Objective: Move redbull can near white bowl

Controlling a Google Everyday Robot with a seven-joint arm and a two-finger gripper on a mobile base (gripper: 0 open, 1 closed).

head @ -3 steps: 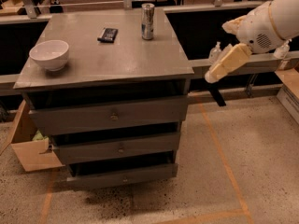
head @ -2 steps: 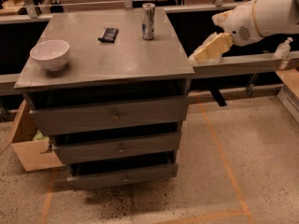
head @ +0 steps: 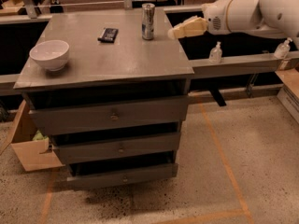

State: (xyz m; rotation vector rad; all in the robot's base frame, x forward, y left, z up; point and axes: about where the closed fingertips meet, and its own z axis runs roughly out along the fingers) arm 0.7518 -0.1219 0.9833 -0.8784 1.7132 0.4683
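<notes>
The redbull can (head: 148, 21) stands upright at the back of the grey cabinet top (head: 126, 59), right of centre. The white bowl (head: 49, 55) sits near the top's left front corner, far from the can. My gripper (head: 176, 32) reaches in from the right on a white arm, at the cabinet's right edge. It is a short way right of the can at about the can's height and is not touching it.
A flat black rectangular object (head: 108, 34) lies left of the can. Clear pump bottles (head: 215, 53) (head: 283, 49) stand on the ledge to the right. The cabinet has several drawers (head: 112, 117) partly pulled out. A cardboard box (head: 28, 148) sits on the floor at left.
My arm has swung left, from right of the cabinet's front corner to beside the can. The can and bowl have not moved.
</notes>
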